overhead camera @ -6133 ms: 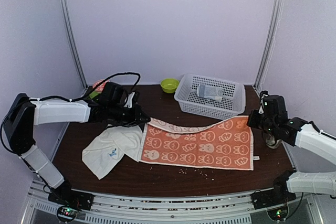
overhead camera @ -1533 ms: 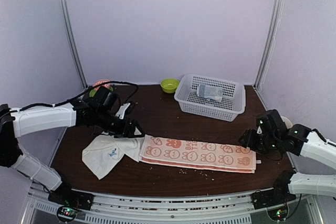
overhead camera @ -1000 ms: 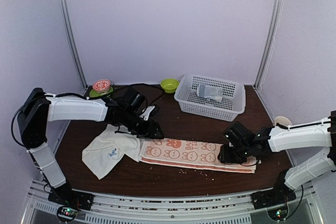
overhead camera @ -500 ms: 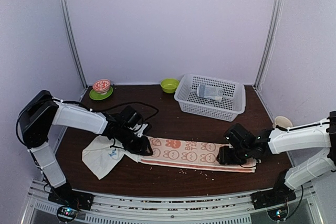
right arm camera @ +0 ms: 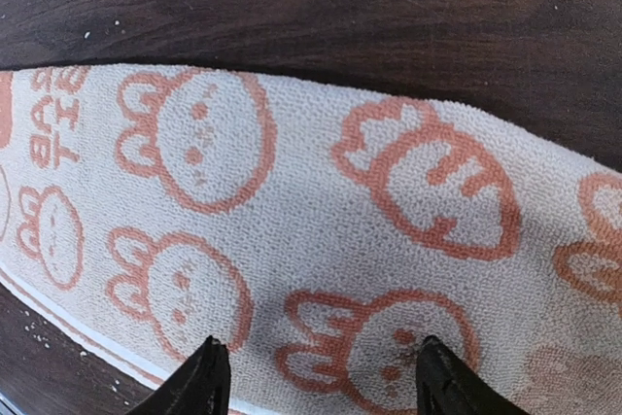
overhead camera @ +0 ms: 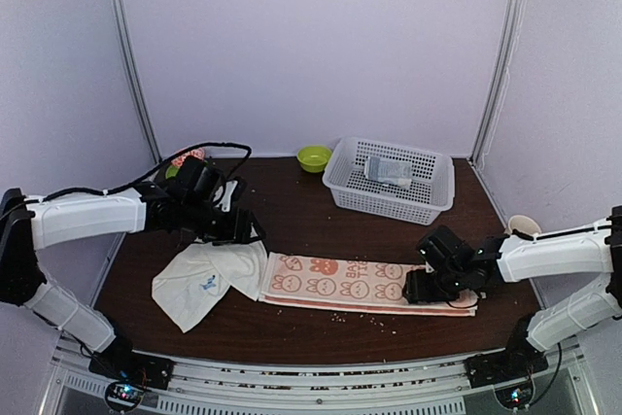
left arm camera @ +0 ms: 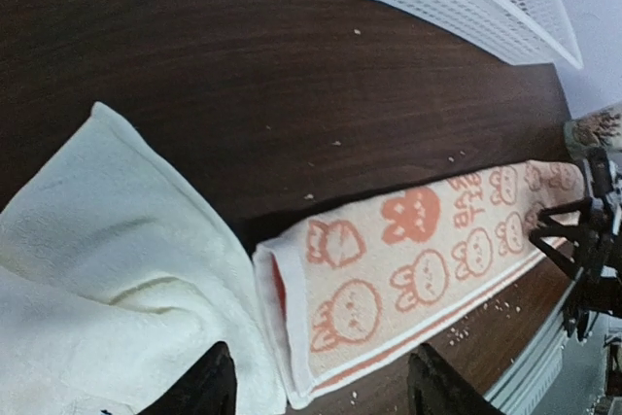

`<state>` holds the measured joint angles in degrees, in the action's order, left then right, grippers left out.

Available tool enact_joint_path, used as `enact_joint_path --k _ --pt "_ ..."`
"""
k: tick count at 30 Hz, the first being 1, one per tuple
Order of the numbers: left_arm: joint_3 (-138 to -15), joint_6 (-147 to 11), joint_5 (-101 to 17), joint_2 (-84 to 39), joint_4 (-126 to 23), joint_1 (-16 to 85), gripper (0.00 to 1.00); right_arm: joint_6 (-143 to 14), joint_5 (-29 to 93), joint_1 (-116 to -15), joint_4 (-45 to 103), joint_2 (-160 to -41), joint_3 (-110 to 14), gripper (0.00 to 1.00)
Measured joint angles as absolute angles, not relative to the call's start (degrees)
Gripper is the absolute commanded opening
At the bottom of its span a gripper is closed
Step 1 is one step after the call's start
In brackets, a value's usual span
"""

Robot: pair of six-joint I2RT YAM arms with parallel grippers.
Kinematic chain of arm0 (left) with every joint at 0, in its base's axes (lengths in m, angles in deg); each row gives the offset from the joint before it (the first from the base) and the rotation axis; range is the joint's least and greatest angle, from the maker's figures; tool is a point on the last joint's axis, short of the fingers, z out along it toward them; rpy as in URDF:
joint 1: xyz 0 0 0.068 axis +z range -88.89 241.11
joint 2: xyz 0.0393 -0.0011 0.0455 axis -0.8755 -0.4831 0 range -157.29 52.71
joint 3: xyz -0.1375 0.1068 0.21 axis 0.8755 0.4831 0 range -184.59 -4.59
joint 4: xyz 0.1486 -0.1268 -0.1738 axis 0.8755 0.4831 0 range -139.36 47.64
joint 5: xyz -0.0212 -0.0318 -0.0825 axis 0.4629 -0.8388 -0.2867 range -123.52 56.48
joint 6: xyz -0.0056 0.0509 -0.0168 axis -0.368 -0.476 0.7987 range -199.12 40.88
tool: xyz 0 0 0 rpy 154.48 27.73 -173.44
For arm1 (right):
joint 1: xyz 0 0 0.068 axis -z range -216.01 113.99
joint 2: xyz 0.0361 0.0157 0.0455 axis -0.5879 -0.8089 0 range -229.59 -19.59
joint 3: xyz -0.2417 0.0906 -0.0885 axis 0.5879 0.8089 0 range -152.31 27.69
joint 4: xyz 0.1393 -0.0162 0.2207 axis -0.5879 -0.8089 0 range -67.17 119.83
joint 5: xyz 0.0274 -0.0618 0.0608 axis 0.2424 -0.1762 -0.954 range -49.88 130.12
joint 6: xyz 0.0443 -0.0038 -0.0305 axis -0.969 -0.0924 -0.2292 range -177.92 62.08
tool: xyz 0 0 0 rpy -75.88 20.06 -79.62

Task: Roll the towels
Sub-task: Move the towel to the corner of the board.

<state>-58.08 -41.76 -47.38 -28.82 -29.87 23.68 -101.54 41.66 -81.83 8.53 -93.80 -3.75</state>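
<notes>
The cream towel with orange-pink cartoon faces point(overhead camera: 355, 282) lies folded into a long strip across the front of the table. Its left end overlaps the plain cream-white towel point(overhead camera: 204, 277), which is crumpled and has a small blue mark. My left gripper point(overhead camera: 245, 231) hovers open just behind that overlap. In the left wrist view its fingers point(left arm camera: 210, 386) straddle the strip's left end point(left arm camera: 389, 274) beside the plain towel point(left arm camera: 107, 269). My right gripper point(overhead camera: 420, 287) stands open, low over the strip's right part. Only patterned cloth point(right arm camera: 321, 221) shows between its fingertips point(right arm camera: 206, 376).
A white basket point(overhead camera: 428, 203) at the back right holds a grey-blue rolled towel point(overhead camera: 389, 171). A green bowl point(overhead camera: 313, 156) sits beside it. A red-patterned dish point(overhead camera: 185, 156) is at the back left, a cup point(overhead camera: 522, 226) at the right edge. Crumbs dot the table.
The left gripper has drawn back and to the left, off the strip's left end. The right gripper has moved down over the right part with its jaws wider. The towel was folded earlier.
</notes>
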Motion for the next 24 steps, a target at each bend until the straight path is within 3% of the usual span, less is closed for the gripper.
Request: enact_joint_path --k 4,9,17,21,24 --pt "-60.49 -41.76 -43.52 -37.28 -28.65 24.92 0.34 -99.59 41.69 -81.81 7.79 -95.07 -5.79 0.66" --pt "-58.04 -41.01 -41.4 -44.91 -27.88 26.02 0.2 -96.92 41.62 -81.81 7.42 -98.57 -9.63 0.65" --pt "-51.24 -38.83 -38.71 -40.23 -29.61 35.98 0.15 -95.13 40.35 -81.96 7.64 -101.89 -16.19 0.66" --pt "-47.81 -38.11 -35.95 -36.19 -27.88 42.76 0.31 -95.15 39.48 -82.46 8.49 -101.93 -17.83 0.66" --pt "-47.05 -38.35 -34.09 -33.59 -24.56 45.47 0.57 -95.17 39.02 -82.64 9.23 -101.87 -18.25 0.66"
